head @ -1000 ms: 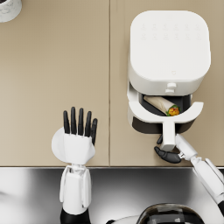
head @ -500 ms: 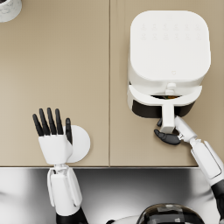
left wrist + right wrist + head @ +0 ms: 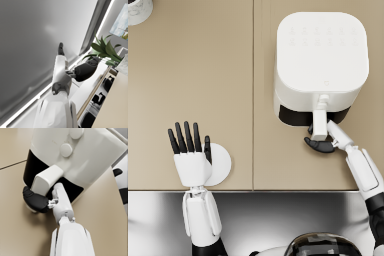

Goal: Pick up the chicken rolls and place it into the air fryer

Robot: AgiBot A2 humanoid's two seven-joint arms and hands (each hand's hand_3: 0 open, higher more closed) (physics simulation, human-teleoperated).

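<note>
White and stiff, the air fryer drawer handle was grasped by the right hand; the left hand hung spread.

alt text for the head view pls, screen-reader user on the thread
Seen from above, the right hand is at the handle of a closed white air fryer on a tan counter. The left hand hovers open over a white plate.
</note>
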